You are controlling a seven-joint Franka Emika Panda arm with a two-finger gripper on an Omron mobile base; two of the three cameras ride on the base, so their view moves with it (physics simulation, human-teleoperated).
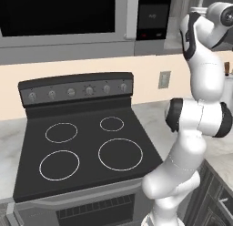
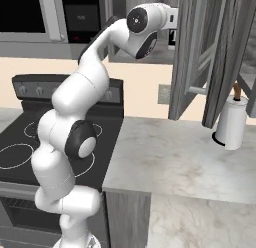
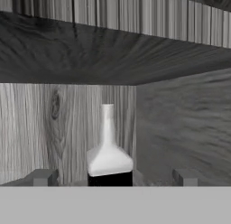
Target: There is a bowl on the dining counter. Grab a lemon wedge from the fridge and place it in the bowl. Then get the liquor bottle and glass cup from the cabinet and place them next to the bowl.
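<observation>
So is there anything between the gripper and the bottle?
No. In the hand view the open gripper points straight at the bottle inside the cabinet, with nothing in between.

arm raised high, gripper jaws wide apart

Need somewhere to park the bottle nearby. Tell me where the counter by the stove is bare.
The marble counter lies bare between the stove and the paper towel roll. Overhead, the open cabinet doors crowd that stretch. Inside the cabinet, the liquor bottle stands near the back corner.
</observation>
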